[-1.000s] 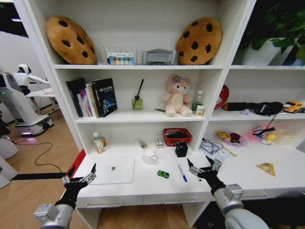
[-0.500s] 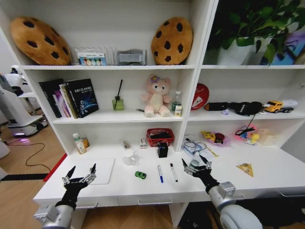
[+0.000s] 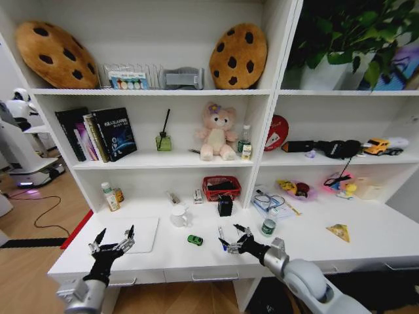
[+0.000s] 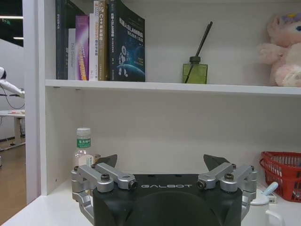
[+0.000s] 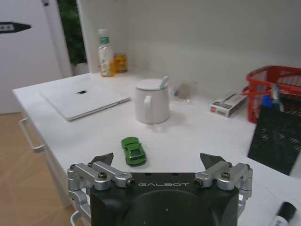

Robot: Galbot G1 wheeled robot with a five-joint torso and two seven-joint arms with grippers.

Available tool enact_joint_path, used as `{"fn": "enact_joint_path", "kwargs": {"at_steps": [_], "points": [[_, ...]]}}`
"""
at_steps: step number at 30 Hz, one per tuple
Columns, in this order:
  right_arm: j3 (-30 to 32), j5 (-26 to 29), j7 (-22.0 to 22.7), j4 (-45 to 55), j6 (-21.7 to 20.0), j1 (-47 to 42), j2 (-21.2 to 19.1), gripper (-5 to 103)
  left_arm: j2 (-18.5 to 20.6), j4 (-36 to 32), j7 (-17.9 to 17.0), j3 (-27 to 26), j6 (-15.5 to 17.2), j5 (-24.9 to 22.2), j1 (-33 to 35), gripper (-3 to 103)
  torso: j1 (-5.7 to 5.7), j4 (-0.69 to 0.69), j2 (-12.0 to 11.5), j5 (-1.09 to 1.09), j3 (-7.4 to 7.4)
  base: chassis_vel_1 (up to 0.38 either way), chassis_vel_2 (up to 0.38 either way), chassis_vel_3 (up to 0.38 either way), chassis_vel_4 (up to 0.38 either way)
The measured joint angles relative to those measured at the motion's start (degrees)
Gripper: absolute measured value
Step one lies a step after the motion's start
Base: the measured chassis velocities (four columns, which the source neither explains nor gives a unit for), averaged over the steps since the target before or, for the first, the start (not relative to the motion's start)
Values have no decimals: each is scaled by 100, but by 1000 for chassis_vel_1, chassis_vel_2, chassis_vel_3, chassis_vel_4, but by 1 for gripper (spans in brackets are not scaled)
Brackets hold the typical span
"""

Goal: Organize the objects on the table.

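White shelving backs the worktop [image 3: 366, 239] where I'm running both arms. My right gripper [image 3: 234, 240] hovers low over the front edge with jaws spread wide and nothing between them, just beside a blue-and-white pen [image 3: 222, 235] and near the green toy car [image 3: 194, 240]. My left gripper [image 3: 112, 245] hangs released at the laptop [image 3: 134, 233]. Behind the car stands the white mug [image 3: 179, 215].
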Motion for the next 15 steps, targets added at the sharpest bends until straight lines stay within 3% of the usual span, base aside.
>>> {"fn": "enact_joint_path", "kwargs": {"at_steps": [1,4,6,10,15], "points": [[-209,-188,-459,-225,-48,365,-1,100,-12,-32,-29,15,26,22,-18,100,0,1,0,1,0,0,0,0,0],[-327,-276,-692,-339,-67,561,7,100,-12,-53,-47,19,46,23,-25,100,0,1,0,-1,0,0,0,0,0],[-747,-582,-1163,-668,-97,1115,96,100,-5,-99,-66,9,91,23,-44,100,0,2,0,0,0,0,0,0,0],[-1348,-907,-1509,-1045,-98,1782,284,100,19,-170,-67,-82,138,4,-66,100,0,1,0,-1,0,0,0,0,0],[-1974,-949,-1531,-1490,-126,2459,487,100,5,-214,-70,-135,159,-13,-91,100,0,1,0,-2,0,0,0,0,0]]}}
